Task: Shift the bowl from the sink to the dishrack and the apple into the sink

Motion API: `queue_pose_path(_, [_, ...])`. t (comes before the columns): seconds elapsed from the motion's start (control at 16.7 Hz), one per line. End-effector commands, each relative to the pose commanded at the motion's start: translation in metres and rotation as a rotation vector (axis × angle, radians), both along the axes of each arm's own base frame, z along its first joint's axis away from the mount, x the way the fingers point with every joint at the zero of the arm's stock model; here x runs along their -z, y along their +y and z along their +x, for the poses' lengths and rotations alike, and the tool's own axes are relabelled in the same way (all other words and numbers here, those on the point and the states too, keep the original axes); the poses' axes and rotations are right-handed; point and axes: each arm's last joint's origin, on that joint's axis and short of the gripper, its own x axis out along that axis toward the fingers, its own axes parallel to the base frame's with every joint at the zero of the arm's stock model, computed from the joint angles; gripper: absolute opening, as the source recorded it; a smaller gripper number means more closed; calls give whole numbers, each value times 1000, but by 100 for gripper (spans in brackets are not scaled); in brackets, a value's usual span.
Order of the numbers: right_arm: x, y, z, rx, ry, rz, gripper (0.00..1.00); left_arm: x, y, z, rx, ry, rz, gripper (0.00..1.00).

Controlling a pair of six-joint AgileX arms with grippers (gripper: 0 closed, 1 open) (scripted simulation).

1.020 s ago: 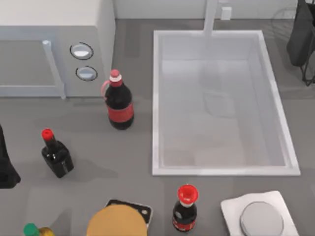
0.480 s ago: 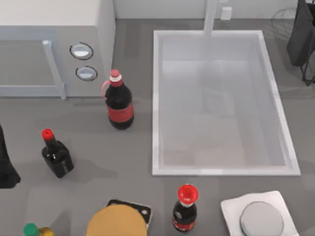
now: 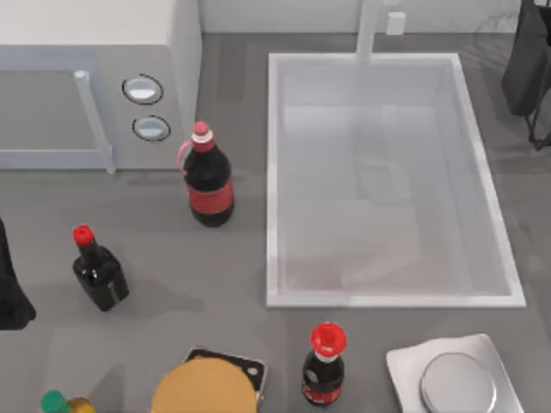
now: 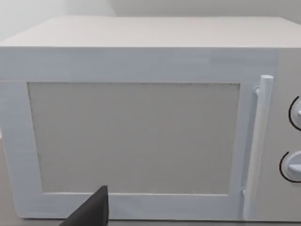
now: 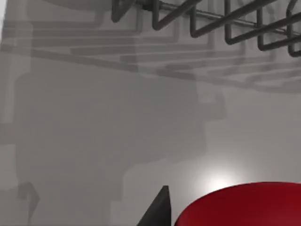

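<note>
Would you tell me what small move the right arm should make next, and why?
Probably move the right arm slightly toward the sink with the apple between the jaws: the fruit is held in that gripper, near the dishrack, and the sink has no apple yet. The left arm sits parked at the table's left.

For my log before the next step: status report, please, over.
Left arm parked, table's left edge. Right arm far right, apple held in its gripper, near dishrack. Sink holds nothing.
</note>
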Motion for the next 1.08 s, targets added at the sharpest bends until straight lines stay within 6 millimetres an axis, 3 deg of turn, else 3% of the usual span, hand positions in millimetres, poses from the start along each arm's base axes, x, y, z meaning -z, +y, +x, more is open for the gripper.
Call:
queue_pose_path(0.3, [1, 76, 12, -76, -408, 6, 0, 0, 0, 0, 0, 0, 0, 100])
queue_pose_path(0.6, [-5, 141, -8, -109, -751, 144, 0, 0, 0, 0, 0, 0, 0, 100])
queue_pose_path(0.84, [-9, 170, -30, -112, -910, 266, 0, 0, 0, 0, 0, 0, 0, 100])
queue_pose_path(1.08, [-10, 179, -38, -111, -956, 311, 0, 0, 0, 0, 0, 0, 0, 100])
